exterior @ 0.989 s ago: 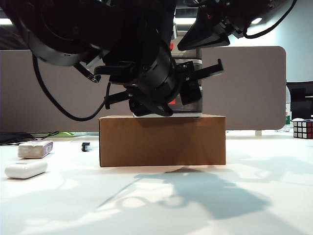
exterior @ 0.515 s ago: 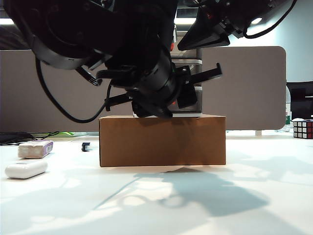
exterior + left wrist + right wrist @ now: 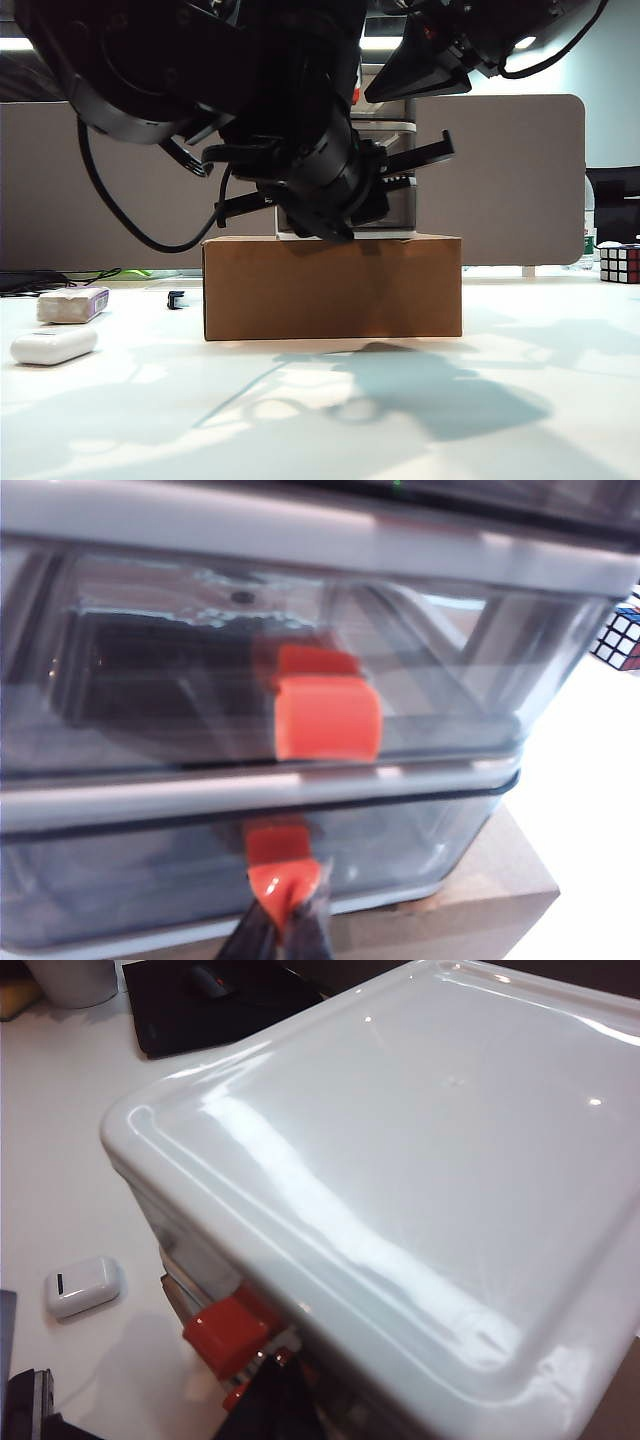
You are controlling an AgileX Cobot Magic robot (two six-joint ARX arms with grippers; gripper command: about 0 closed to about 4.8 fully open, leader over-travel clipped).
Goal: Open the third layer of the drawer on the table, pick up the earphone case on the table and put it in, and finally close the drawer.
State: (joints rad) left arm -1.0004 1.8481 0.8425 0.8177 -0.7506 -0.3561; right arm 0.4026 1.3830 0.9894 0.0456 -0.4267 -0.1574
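Both arms are glossy black with round, ribbed wrist housings, thin black jaws and a looping black cable (image 3: 130,215).

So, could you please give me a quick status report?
Left gripper shut on bottom drawer handle. Right gripper above drawer unit, state unseen. Earphone case on table. Nothing blocking.

Smoky-grey drawer (image 3: 300,630) unit on the table (image 3: 500,400), third layer (image 3: 130,880) shut — white earphone case (image 3: 53,345) apart, flat

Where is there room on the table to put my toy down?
The table is bare in front of the cardboard box, and between the box and the puzzle cube. On the other side lie the earphone case and a purple-ended block. It is crowded at the drawer, where the left gripper pinches the bottom handle.
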